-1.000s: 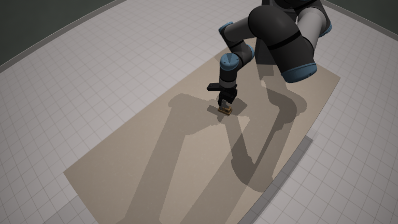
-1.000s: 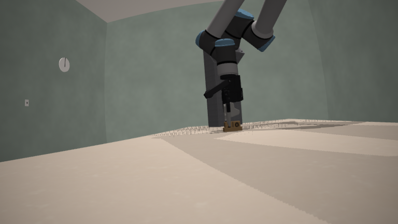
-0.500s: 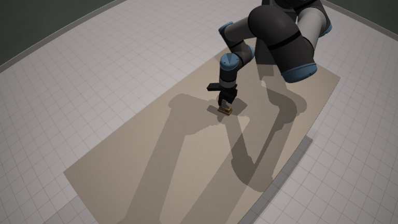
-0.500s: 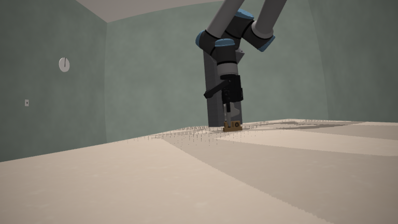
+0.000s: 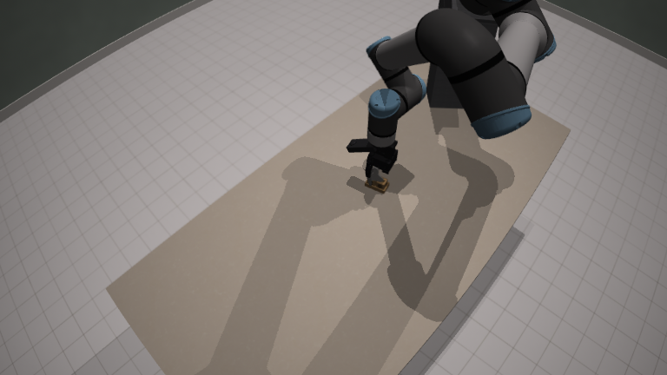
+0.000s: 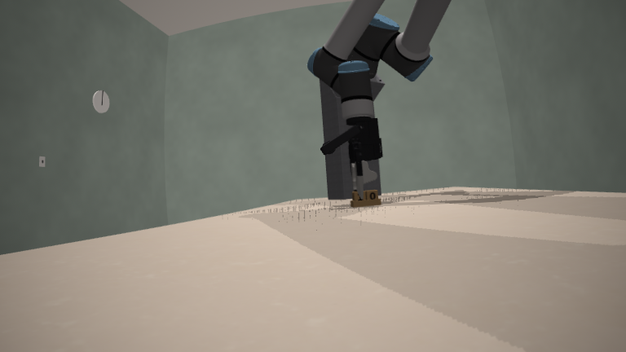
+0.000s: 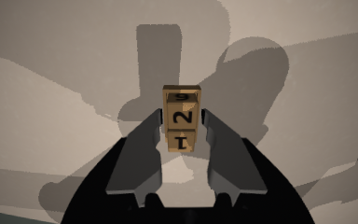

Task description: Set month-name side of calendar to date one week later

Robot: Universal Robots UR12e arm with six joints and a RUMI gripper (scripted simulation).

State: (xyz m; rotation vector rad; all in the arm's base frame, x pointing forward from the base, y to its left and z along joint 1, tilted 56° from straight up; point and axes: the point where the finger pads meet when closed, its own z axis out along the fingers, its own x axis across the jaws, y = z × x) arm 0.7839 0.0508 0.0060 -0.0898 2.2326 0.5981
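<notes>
The wooden calendar tray [image 5: 379,189] [image 6: 364,203] [image 7: 182,88] rests on the table with two cubes in it. The cube between my fingers [image 6: 354,195] [image 7: 174,123] shows a sideways 2 on top and a 6 or 9 on its outer end face in the wrist view. The other cube [image 6: 372,195] [image 7: 173,147] has a 1 on top, upside down in the wrist view, and shows a 0 in the exterior view. My gripper [image 6: 360,194] [image 7: 182,109] is open around the first cube, with narrow gaps beside it. A finger hides most of that cube's front digit in the exterior view.
The table [image 5: 324,292] [image 6: 207,283] carries the tray near the arm's pedestal [image 6: 337,173]. The arm's shadows fall across the tray's surroundings. The month's name is not readable in these views.
</notes>
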